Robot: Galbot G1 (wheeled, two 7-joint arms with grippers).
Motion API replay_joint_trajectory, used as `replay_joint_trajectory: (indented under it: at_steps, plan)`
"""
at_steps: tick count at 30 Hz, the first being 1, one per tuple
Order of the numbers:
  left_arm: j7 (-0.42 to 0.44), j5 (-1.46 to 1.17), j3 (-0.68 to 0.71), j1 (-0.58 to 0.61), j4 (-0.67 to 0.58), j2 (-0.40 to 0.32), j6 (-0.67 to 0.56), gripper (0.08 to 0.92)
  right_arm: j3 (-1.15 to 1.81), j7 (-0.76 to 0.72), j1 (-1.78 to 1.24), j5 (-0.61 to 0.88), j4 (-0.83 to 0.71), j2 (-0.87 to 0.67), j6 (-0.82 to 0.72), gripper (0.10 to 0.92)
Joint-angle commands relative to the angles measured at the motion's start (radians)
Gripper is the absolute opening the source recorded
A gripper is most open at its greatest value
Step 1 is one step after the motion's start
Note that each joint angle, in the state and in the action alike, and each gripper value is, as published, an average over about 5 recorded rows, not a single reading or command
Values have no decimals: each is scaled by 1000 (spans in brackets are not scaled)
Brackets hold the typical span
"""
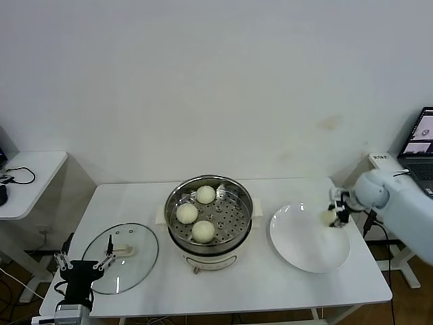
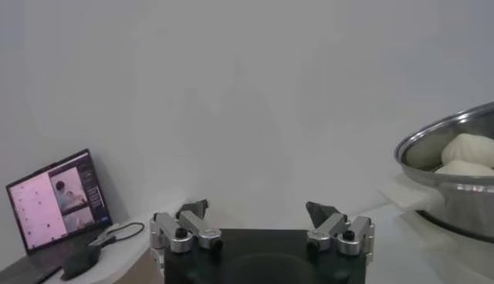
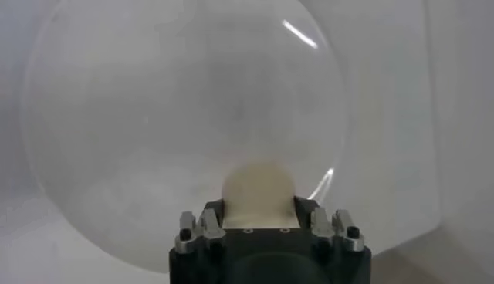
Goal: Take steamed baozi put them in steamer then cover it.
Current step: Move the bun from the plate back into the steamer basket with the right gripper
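Three pale baozi [image 1: 196, 212] lie in the shiny steel steamer [image 1: 240, 195] on its cream pot base at the table's middle. My right gripper [image 1: 333, 215] is shut on the fourth baozi [image 1: 329, 217] over the right edge of the white plate [image 1: 298, 247]; the right wrist view shows the bun [image 3: 258, 189] between the fingers [image 3: 306, 208] above the plate [image 3: 154, 116]. The glass cover [image 1: 135, 254] with its cream bar handle lies flat on the table at the left. My left gripper [image 1: 84, 261] is open and empty at the table's front left, beside the cover; the left wrist view shows it [image 2: 258, 216] and the steamer [image 2: 455, 177].
A laptop [image 1: 421, 145] stands on a side table at the far right. Another side table [image 1: 30, 177] with a cable is at the left. A second laptop [image 2: 58, 201] shows in the left wrist view.
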Motion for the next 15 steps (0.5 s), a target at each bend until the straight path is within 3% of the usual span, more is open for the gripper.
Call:
replay_joint_trajectory:
  at_steps: [1, 7, 15]
  plan:
    - [2, -13, 12, -2, 0, 3, 2, 823, -366, 16, 506, 308, 160, 27, -95, 586]
    - [-1, -63, 35, -13, 5, 5, 10, 823, -471, 70, 681, 503, 233, 158, -174, 591]
    - [-3, -247, 35, -28, 47, 20, -47, 823, -501, 165, 683, 695, 324, 284, -268, 596]
